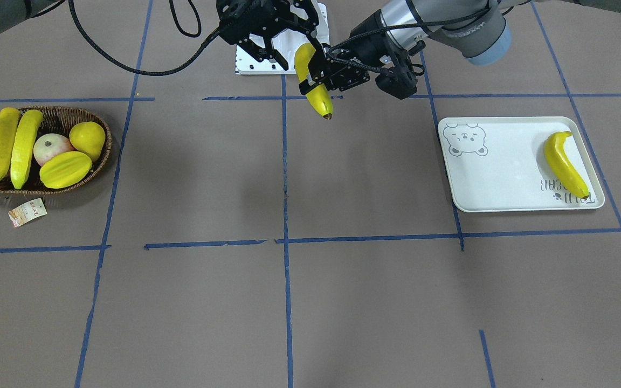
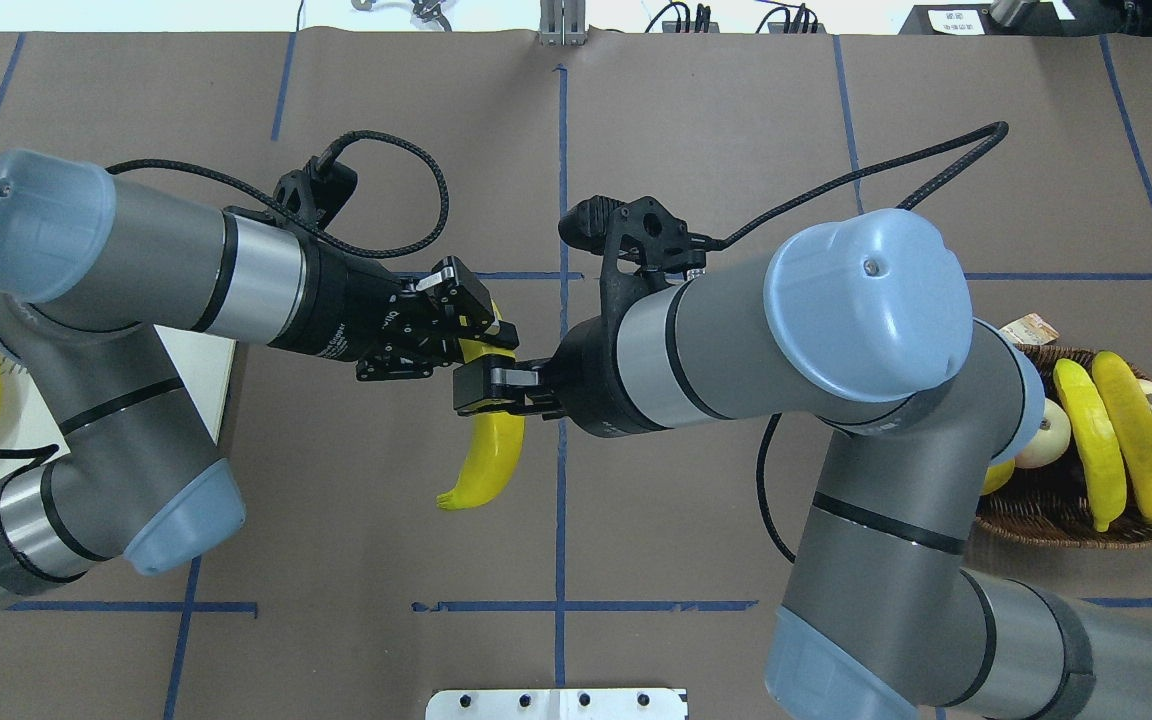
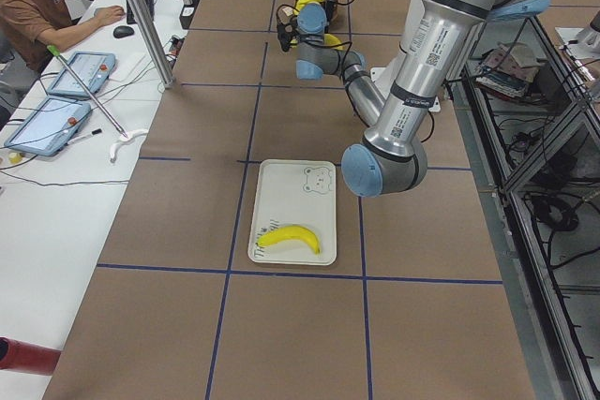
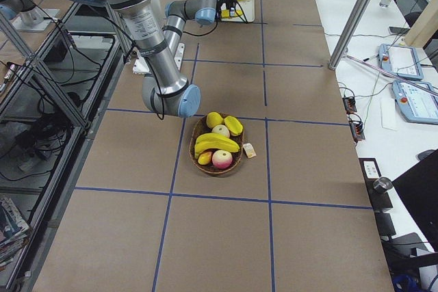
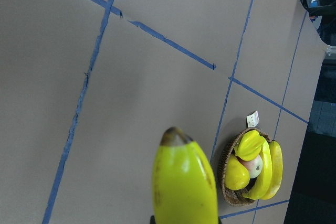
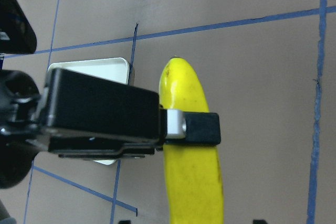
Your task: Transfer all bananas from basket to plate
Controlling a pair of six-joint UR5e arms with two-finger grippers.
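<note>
A yellow banana [image 1: 315,89] hangs in mid-air over the table's centre. My left gripper [image 1: 318,81] is shut on its middle; the left wrist view shows its dark tip [image 5: 176,136] sticking out ahead. My right gripper [image 2: 491,390] is right beside it, its fingers spread on either side of the banana [image 6: 191,182] without touching it. Two more bananas [image 1: 3,143] [image 1: 23,148] lie side by side in the brown wicker basket [image 1: 107,148]. One banana [image 1: 564,164] rests on the white plate [image 1: 504,172] with the bear drawing.
The basket also holds a starfruit [image 1: 65,168], a yellow pear-like fruit [image 1: 88,139] and two pinkish round fruits [image 1: 49,146]. Its paper tag [image 1: 27,212] lies on the table in front. A white base plate [image 1: 262,64] sits by the robot. A person [image 3: 37,7] sits at a side desk.
</note>
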